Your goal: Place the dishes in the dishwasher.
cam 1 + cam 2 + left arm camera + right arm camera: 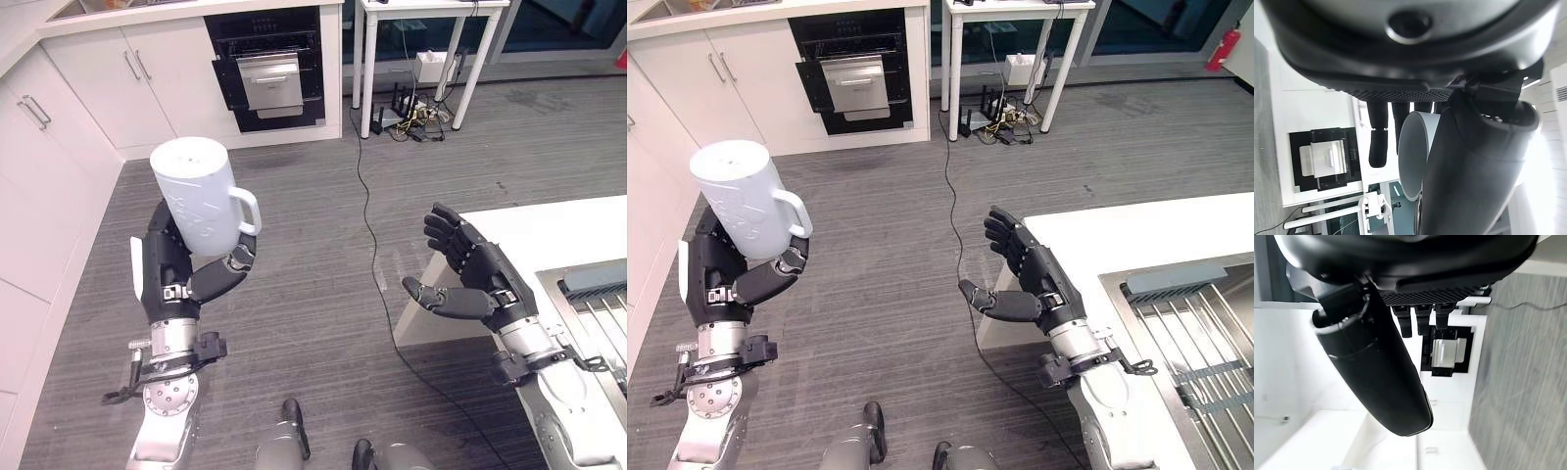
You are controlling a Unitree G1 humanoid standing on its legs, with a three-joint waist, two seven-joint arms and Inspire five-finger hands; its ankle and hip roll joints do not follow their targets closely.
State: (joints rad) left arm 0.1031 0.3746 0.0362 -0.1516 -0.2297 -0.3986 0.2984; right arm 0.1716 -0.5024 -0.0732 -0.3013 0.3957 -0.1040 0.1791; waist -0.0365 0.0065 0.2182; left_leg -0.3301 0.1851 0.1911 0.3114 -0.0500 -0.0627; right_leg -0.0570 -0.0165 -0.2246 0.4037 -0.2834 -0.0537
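Mug in transit, my left hand (181,269).
My fingers and thumb wrap the white mug (201,196), upright above them; my right hand (470,274) is held open, empty. The dishwasher (265,69), far beyond my fingertips, awaits loading.

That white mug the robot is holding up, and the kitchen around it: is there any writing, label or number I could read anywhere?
None can be read.
White ceramic mug in the left hand: faint raised marks on its side, too blurred to read.
Black built-in dishwasher with a silver front panel: no legible print.
White box under the white table: too small to tell.
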